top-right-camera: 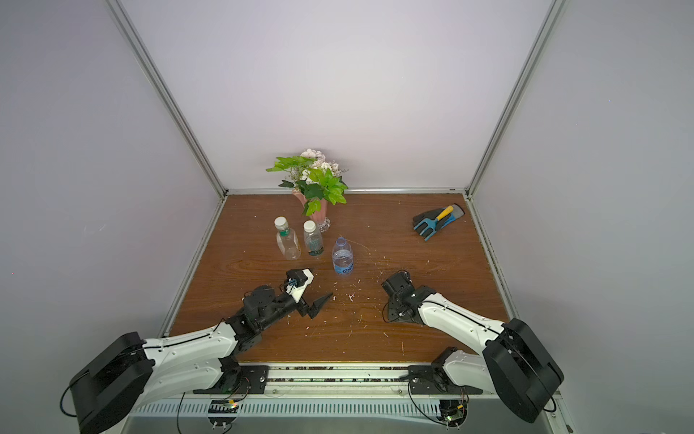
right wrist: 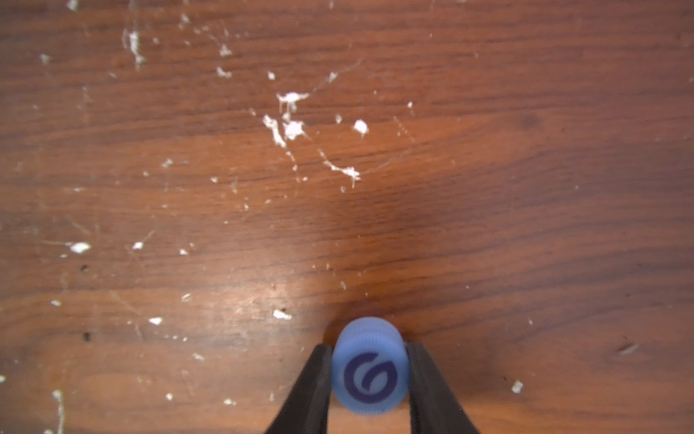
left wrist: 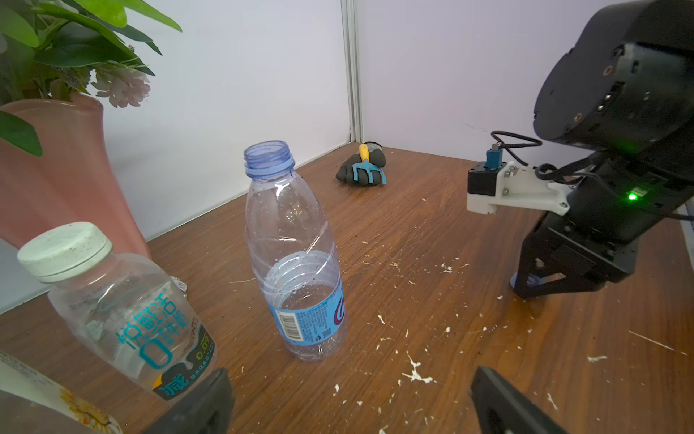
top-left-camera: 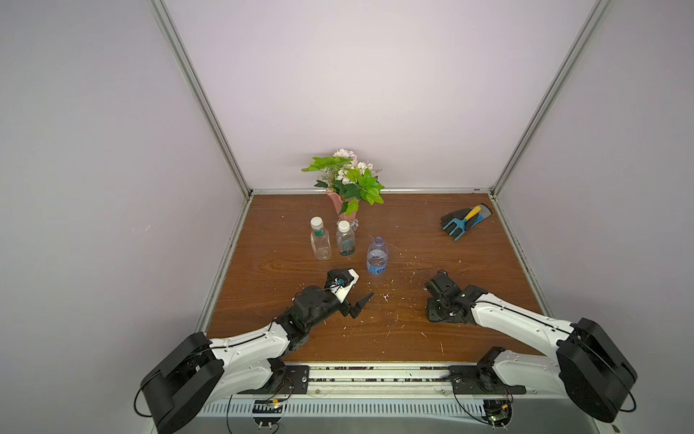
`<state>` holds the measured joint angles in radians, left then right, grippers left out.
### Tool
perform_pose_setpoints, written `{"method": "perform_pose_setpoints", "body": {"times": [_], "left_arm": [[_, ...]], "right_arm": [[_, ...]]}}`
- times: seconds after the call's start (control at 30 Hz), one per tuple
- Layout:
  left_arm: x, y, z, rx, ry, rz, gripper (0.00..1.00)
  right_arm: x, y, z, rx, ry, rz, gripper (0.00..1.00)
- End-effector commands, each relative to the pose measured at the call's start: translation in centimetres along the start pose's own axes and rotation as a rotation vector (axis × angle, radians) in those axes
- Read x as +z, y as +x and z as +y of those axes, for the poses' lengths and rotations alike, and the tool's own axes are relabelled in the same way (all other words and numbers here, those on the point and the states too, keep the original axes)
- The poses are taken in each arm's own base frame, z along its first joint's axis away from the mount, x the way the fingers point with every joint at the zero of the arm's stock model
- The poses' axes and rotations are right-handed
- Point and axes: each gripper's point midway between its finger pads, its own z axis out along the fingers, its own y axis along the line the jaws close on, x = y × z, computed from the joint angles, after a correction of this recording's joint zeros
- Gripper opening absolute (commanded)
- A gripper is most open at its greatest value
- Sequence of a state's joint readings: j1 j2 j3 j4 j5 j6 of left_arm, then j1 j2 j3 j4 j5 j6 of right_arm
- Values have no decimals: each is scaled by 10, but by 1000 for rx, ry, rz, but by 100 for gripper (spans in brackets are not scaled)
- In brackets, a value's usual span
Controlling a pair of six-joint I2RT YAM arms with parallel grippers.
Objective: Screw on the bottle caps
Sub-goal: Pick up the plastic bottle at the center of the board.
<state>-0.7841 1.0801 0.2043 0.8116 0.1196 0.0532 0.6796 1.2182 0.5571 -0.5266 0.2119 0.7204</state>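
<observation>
Firmly, the right gripper (right wrist: 368, 351) pinches the one round blue plastic cap (right wrist: 370, 375) between its two fingers (right wrist: 311, 390). Three clear plastic bottles (top-left-camera: 345, 243), two white-capped, stand beyond the wide, empty fingers (left wrist: 503, 406) of the left gripper (left wrist: 353, 379).

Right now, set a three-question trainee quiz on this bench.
1. True or false: the blue-labelled bottle is capped.
2. The right arm's jaws are shut on: A a spoon; B the blue cap; C nothing.
3. What lies on the glove?
Key: 1 false, its neck is open. 2 B. 3 a small rake.
</observation>
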Motion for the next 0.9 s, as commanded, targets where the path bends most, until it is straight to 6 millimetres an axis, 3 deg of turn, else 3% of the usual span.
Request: {"method": "perform_pose_setpoints", "body": {"times": [0.0,0.3,0.6,0.87], "left_arm": [[0,-2,0,8,9,-14,100],[0,-21,-8,34,56,-89,99],[13,-42,-5,35,58,-137,100],[31,-60,14,12,-13,-164,95]], "right_arm": [[-16,-15,8,-15,-20,-34,30],[-74,-71,48,-96,-148,-150,29],[-150,-141,106,-220,-293,-270,28],[-182,-183,155,-315,-367,-307,27]]}}
